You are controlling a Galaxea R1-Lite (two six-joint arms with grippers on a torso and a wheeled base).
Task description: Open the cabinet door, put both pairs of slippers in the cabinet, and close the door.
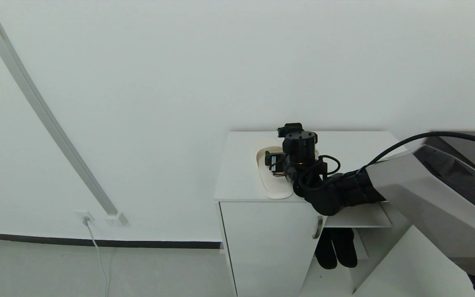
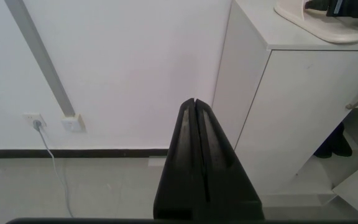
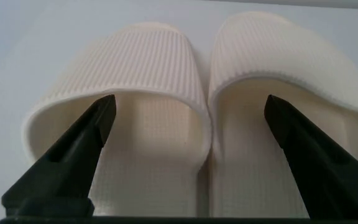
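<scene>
- Cream slippers (image 1: pixel 272 185) are set at the cabinet top (image 1: pixel 237 173) front edge; right gripper (image 3: pixel 189 104) is held wide over both.
- One slipper may be missed on closing and pushed off.
- Left gripper (image 2: pixel 195 106) is clenched.

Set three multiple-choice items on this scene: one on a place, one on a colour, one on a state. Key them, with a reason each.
1. Where does the cream pair of slippers lie?
A. on top of the cabinet
B. on the floor
C. on a chair

2. What colour is the lower pair of slippers, inside the cabinet?
A. red
B. black
C. blue

3. How is the left gripper?
A. open
B. shut on a slipper
C. shut, empty

Key:
1 A, the head view shows it on the white top, beneath the right gripper.
2 B, it shows black in the open compartment.
3 C, its fingers meet with nothing between them.
</scene>
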